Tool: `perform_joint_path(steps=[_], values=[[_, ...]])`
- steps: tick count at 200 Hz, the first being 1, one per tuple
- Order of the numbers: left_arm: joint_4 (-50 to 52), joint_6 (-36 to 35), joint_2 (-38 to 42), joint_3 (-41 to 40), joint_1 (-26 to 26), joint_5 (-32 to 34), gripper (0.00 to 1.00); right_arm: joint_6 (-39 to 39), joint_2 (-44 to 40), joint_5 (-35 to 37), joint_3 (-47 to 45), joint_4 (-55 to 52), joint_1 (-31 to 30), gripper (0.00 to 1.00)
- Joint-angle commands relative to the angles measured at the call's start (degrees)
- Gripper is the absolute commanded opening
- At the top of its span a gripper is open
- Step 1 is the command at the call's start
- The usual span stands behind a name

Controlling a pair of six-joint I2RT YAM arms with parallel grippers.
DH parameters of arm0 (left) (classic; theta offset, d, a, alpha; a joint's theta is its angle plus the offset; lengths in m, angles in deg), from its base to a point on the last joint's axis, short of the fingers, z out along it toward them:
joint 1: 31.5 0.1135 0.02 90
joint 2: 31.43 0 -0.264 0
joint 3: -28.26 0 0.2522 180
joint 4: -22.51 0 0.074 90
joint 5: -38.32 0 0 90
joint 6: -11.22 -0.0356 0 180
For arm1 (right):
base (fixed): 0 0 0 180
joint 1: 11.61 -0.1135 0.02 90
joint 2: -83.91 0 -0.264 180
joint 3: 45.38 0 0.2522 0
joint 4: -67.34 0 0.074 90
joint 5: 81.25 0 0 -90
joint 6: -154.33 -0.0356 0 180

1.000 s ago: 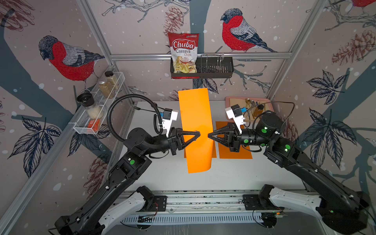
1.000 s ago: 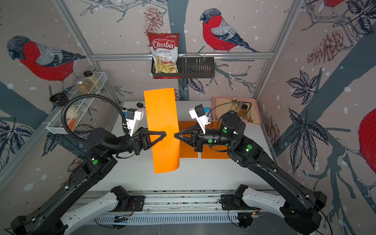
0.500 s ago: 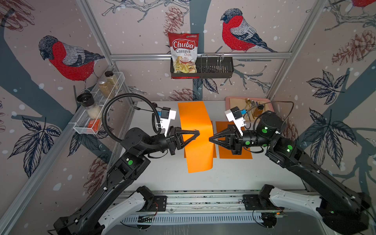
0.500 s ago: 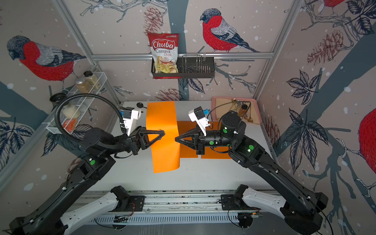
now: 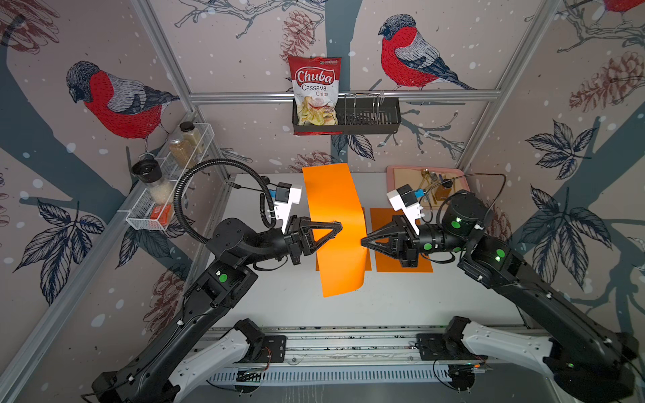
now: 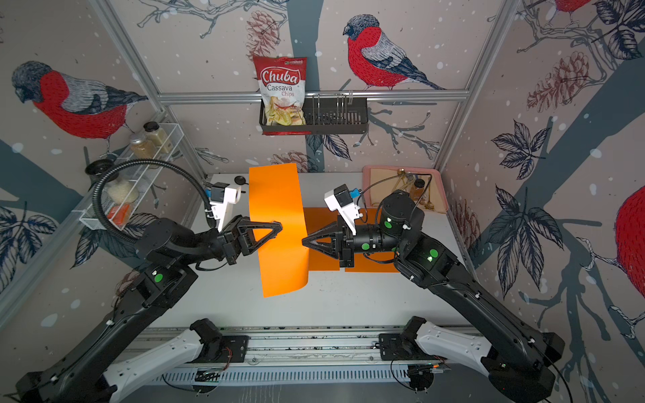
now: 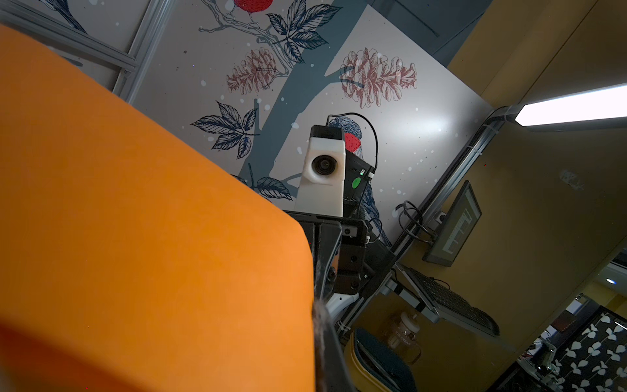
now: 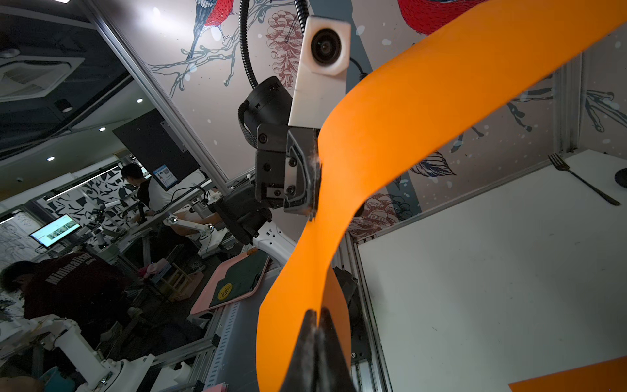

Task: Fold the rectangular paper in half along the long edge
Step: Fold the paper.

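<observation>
Hanging in the air over the middle of the white counter, the orange paper runs from far to near with its near end curled. The left gripper is clamped well in past its left long edge, at about the middle of its width, and the right gripper is clamped on its right long edge.

Walls: pale wallpaper, red-breasted birds, pinecones, dark leaves; aluminium rails across. Wire shelf with jars on a side wall. Black rack at the back (chips bag inside). White tabletop. Strip light lit outside.
</observation>
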Motion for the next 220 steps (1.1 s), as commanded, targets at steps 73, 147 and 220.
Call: perform_joint_path(steps=[73,147,220], values=[[-2.48,-0.37,0.08,0.55,0.05,-0.09,0.00,2.63,-0.19,-3.90,-0.05,-2.93,0.06,0.01],[-2.53,-0.14,0.15,0.75,0.05,0.00,0.00,3.18,-0.55,-4.21,-0.82,-3.92,-0.29,0.08],[-4.01,0.56,-0.01,0.83,0.05,-0.09,0.00,3.70,-0.67,-4.72,-1.44,-4.90,-1.07,0.05]])
